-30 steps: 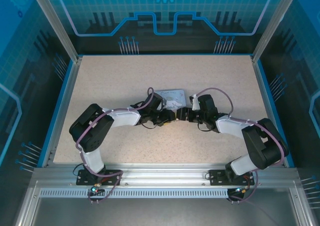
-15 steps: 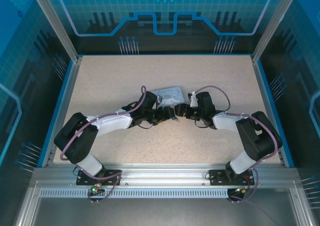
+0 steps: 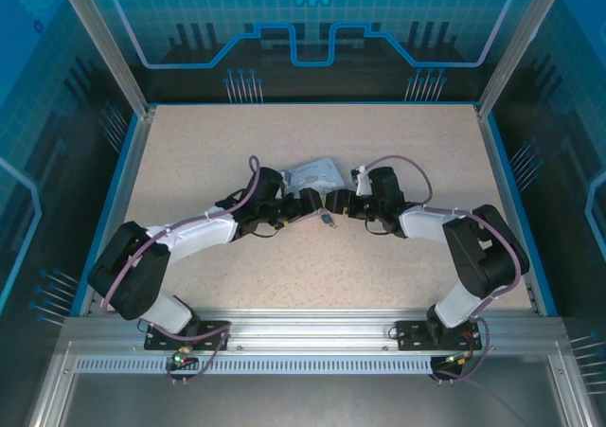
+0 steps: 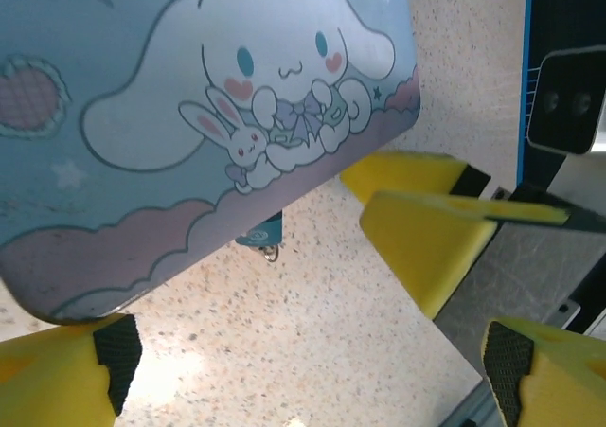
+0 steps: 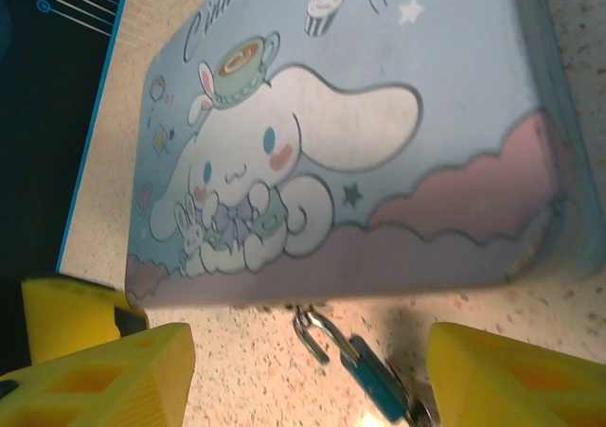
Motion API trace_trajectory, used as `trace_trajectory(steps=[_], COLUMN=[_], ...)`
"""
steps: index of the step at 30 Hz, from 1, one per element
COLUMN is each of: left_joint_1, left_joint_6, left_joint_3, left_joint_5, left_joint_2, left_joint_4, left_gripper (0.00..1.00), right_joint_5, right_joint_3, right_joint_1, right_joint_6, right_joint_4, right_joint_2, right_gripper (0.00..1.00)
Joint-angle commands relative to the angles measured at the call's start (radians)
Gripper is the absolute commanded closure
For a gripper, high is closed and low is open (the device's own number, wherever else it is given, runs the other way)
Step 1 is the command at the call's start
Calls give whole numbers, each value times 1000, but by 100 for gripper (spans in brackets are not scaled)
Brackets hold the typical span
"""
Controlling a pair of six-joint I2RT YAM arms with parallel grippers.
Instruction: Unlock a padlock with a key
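Padlock (image 5: 374,378): on desk (image 5: 237,389), just beside cartoon tin (image 5: 379,143), shackle toward tin.
Right gripper (image 5: 308,375): spread wide, straddling padlock, nearer.
Left gripper (image 4: 303,375): spread wide, empty.

padlock (image 5: 372,382) cut off at lower edge, box (image 5: 379,162) cropped at top

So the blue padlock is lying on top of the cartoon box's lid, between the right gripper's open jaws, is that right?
Not quite. The padlock lies on the table at the box's edge, not on its lid. The right wrist view shows it there, between the right gripper's open jaws.
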State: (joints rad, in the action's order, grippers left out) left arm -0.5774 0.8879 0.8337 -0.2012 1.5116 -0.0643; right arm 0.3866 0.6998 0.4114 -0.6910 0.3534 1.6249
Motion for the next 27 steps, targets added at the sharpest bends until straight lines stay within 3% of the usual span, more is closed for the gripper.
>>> trace_trajectory(steps=[1,14,27], left_joint_1=[22,44,55], left_joint_6=[-24,-125,-105], left_joint_3=[-10,75,-42], left_joint_5=[56,272,429], left_joint_2=[-44,-133,-205], left_joint_4=[11,221,57], left_gripper=[1,1,1], right_joint_5=[13,-28,-72], right_joint_3=[-32,-42,-12], right_joint_1=[-3,23,49], right_joint_6=[53,158,210], right_joint_4=[-28,-77,-131], right_joint_2=[-50,-32,13], right_gripper=[34,42,44])
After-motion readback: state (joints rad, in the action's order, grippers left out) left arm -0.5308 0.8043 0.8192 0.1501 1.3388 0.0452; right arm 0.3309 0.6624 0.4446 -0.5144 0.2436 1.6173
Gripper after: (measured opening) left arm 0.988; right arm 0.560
